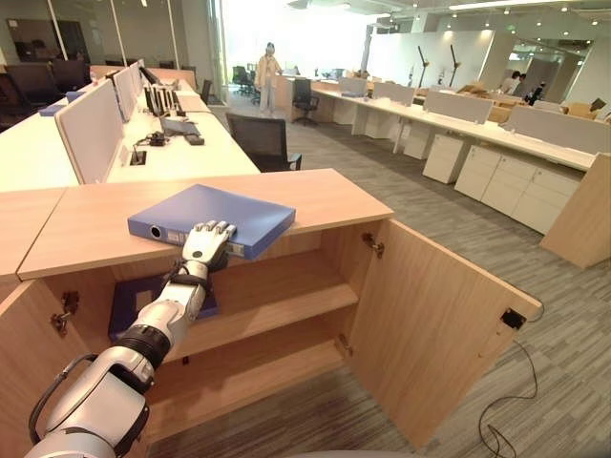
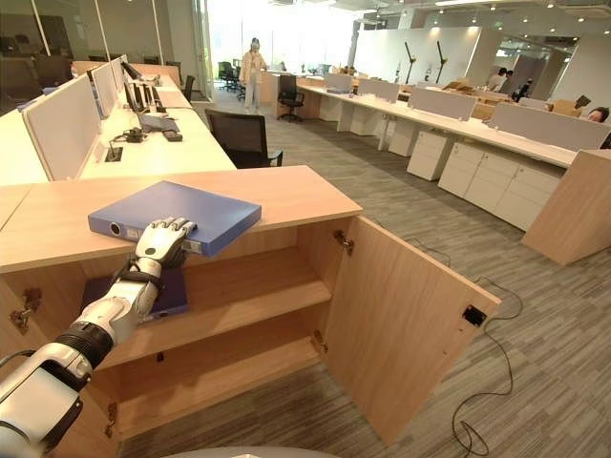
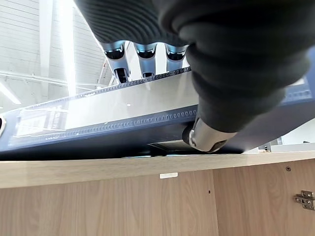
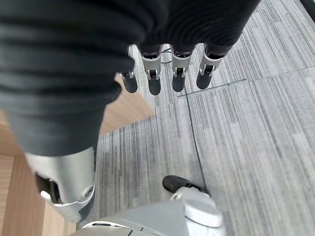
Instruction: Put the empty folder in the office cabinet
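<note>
The left hand (image 1: 206,246) is being seen nearest, at 7 o'clock, fingers laid over the top and thumb tucked beneath the blue folder (image 1: 215,218), which is being pinched at its overhanging edge on the cabinet top (image 1: 325,196). The grasp step is judged under way; next, a lift clear and a lowering onto the open shelf (image 1: 286,296) are being called for. Rigid glossy cover, matte wood grain. The right hand (image 4: 167,73) is hanging relaxed over carpet.

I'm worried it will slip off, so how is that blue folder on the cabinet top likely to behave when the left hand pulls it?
The blue folder looks stiff and flat, so it should slide rather than bend. Its corner overhangs the cabinet top, so it may tip downward. The left hand pinches its near edge, fingers above, thumb below; the smooth cover may slip.
</note>
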### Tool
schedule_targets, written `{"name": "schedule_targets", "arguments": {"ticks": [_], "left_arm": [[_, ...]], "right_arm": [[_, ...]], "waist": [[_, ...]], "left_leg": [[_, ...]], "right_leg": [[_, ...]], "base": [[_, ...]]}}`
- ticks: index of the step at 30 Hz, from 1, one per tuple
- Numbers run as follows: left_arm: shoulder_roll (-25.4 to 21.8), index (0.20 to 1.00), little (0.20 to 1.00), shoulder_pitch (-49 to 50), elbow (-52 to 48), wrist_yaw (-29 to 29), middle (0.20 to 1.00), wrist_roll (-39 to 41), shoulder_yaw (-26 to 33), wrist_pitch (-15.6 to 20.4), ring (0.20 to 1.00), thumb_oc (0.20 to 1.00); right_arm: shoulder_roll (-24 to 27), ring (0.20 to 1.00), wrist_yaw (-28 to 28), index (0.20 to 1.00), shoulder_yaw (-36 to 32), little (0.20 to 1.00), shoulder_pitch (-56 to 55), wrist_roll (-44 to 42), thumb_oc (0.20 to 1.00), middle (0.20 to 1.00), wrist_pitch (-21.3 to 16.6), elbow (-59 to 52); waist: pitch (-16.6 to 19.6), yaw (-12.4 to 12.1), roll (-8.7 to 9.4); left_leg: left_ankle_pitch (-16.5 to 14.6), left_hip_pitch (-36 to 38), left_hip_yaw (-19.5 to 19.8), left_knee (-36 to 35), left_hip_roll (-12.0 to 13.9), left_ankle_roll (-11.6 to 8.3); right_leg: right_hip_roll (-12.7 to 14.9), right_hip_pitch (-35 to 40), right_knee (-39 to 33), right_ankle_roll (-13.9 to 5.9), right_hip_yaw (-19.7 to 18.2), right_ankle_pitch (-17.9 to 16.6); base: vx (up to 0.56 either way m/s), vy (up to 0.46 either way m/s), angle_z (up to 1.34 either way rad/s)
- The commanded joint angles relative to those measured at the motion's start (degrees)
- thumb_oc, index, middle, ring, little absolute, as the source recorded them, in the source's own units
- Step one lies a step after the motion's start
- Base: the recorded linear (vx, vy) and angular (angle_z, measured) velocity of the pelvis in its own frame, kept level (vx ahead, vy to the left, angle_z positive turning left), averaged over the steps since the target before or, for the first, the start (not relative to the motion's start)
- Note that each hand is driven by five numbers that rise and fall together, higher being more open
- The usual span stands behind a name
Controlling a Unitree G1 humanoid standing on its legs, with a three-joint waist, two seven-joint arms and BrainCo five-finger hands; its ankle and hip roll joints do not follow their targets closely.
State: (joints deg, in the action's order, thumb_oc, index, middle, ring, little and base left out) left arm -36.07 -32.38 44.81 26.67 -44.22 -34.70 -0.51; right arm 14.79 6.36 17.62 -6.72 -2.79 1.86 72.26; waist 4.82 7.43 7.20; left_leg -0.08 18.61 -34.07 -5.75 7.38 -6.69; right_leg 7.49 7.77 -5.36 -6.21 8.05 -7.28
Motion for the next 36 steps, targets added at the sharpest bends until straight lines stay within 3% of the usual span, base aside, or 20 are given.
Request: {"name": "schedule_targets", "arguments": {"ticks": [1,4,7,9,11,13,14,16,17,18,21,23,28,36], "left_arm": [[1.7,0.200,0.200,-2.9,8.0,-2.0,0.200,2.3,-1.7,-2.2,0.200,0.200],[2.6,0.200,0.200,-2.3,3.6,-0.8,0.200,5.6,0.7,-2.3,0.200,0.200],[3.6,0.200,0.200,5.6,-22.7,0.7,0.200,15.8,12.1,0.8,0.200,0.200],[3.4,0.200,0.200,8.5,-29.0,0.2,0.200,17.9,15.0,2.0,0.200,0.200],[5.2,0.200,0.200,17.5,-43.8,-3.9,0.200,30.1,22.6,7.3,0.200,0.200],[5.3,0.200,0.200,22.8,-51.7,-9.7,0.200,41.3,27.5,10.0,0.200,0.200],[5.2,0.200,0.200,23.1,-52.0,-9.9,0.200,41.4,27.8,9.9,0.200,0.200],[5.5,0.200,0.200,27.0,-58.5,-16.2,0.200,59.2,31.3,13.2,0.200,0.200],[5.7,0.200,0.200,27.8,-59.9,-17.0,0.200,62.6,32.3,13.5,0.200,0.200],[5.1,0.200,0.200,30.6,-64.4,-20.0,0.200,71.8,35.0,14.7,0.200,0.200],[4.6,0.200,0.200,31.7,-66.0,-21.2,0.200,74.8,36.5,15.6,0.200,0.200],[5.1,0.200,0.200,31.6,-67.5,-23.8,0.200,83.5,37.6,17.2,0.200,0.200],[7.9,0.200,0.200,30.1,-67.4,-25.5,0.200,92.6,38.0,18.9,0.200,0.200],[10.2,0.200,0.200,32.5,-66.2,-24.6,0.200,93.5,41.4,19.1,0.200,0.200]], "right_arm": [[1.8,1.000,1.4,1.000,1.2,1.000,5.1,0.8,1.000,1.000,-1.3,4.6],[1.5,1.000,1.7,1.000,1.0,1.000,5.1,0.0,1.000,1.000,-1.3,4.1],[0.0,1.000,1.7,1.000,-1.5,1.000,4.9,-3.0,1.000,1.000,-1.4,1.3],[-0.3,1.000,1.6,1.000,-2.1,1.000,5.1,-3.8,1.000,1.000,-1.6,0.5],[-0.5,1.000,0.7,1.000,-4.1,1.000,6.3,-7.0,1.000,1.000,-2.5,-2.6],[0.1,1.000,-1.2,1.000,-5.0,1.000,7.1,-9.2,1.000,1.000,-2.9,-4.2],[0.1,1.000,-1.2,1.000,-4.9,1.000,7.1,-9.2,1.000,1.000,-2.9,-4.2],[1.2,1.000,-3.4,1.000,-4.8,1.000,7.6,-10.9,1.000,1.000,-3.6,-8.2],[1.4,1.000,-4.1,1.000,-4.8,1.000,7.7,-11.5,1.000,1.000,-3.7,-9.4],[3.2,1.000,-6.9,1.000,-4.0,1.000,7.5,-12.5,1.000,1.000,-4.4,-17.2],[5.2,1.000,-8.1,1.000,-4.0,1.000,6.6,-13.2,1.000,1.000,-4.8,-23.7],[7.4,1.000,-9.5,1.000,-5.5,1.000,5.8,-16.5,1.000,1.000,-6.3,-32.6],[8.0,1.000,-10.4,1.000,-9.7,1.000,4.5,-26.1,1.000,1.000,-8.9,-43.4],[5.6,1.000,-13.3,1.000,-15.9,1.000,2.4,-42.1,1.000,1.000,-13.3,-56.8]], "waist": [[-4.9,0.4,-1.69],[-5.3,0.1,-1.43],[-7.1,-2.0,-0.14],[-7.3,-2.2,-0.06],[-8.3,-3.8,-0.29],[-8.8,-4.5,-0.94],[-8.7,-4.4,-0.95],[-9.1,-5.0,-1.53],[-9.2,-5.1,-1.73],[-9.3,-5.7,-2.17],[-9.2,-5.8,-2.40],[-9.0,-5.9,-2.90],[-8.9,-5.6,-3.19],[-8.9,-5.5,-3.37]], "left_leg": [[-8.8,5.7,7.6,0.8,-0.1,3.23],[-8.7,5.2,7.9,0.7,-0.1,3.21],[-7.0,2.9,8.8,0.8,0.1,3.27],[-7.0,2.2,9.4,0.8,0.2,3.32],[-6.9,1.2,10.5,0.9,0.0,3.47],[-6.8,0.5,11.0,0.9,0.0,3.48],[-6.7,0.5,11.0,0.9,0.0,3.48],[-6.4,-0.3,11.4,1.0,0.1,3.44],[-6.2,-0.7,11.7,1.0,0.1,3.42],[-5.8,-1.4,12.1,1.0,0.1,3.30],[-5.6,-1.8,12.4,1.0,0.2,3.17],[-6.3,-2.0,13.7,0.9,0.4,2.84],[-5.8,-3.1,14.3,0.7,0.2,2.77],[-4.6,-4.4,14.1,0.7,-0.2,2.95]], "right_leg": [[-0.9,5.3,0.9,-3.20,2.8,6.8],[-0.9,5.2,0.8,-3.17,3.1,6.8],[-0.5,4.0,0.8,-2.47,4.9,6.1],[-0.4,3.8,0.8,-2.39,5.2,6.1],[-0.1,3.4,0.5,-2.18,5.9,6.0],[0.0,3.1,0.5,-2.00,6.5,5.8],[0.0,3.1,0.5,-2.00,6.5,5.8],[0.2,2.7,0.4,-1.87,6.9,5.6],[0.2,2.5,0.4,-1.82,7.1,5.5],[0.3,2.1,0.4,-1.75,7.7,5.4],[0.4,2.0,0.4,-1.76,8.3,5.4],[0.3,2.1,0.4,-2.32,8.4,6.0],[0.6,1.8,0.4,-2.39,9.2,5.8],[1.0,1.1,0.4,-1.81,10.2,5.3]], "base": [[0.00,0.000,0.00],[-0.01,-0.012,0.01],[-0.08,-0.069,0.06],[-0.05,-0.044,0.11],[-0.01,-0.022,0.10],[-0.02,-0.002,0.16],[-0.02,-0.006,0.11],[-0.02,-0.009,0.20],[-0.04,-0.016,0.26],[-0.03,-0.021,0.24],[0.00,-0.008,0.18],[0.04,0.004,0.16],[-0.02,-0.007,0.05],[-0.03,-0.004,0.06]]}}
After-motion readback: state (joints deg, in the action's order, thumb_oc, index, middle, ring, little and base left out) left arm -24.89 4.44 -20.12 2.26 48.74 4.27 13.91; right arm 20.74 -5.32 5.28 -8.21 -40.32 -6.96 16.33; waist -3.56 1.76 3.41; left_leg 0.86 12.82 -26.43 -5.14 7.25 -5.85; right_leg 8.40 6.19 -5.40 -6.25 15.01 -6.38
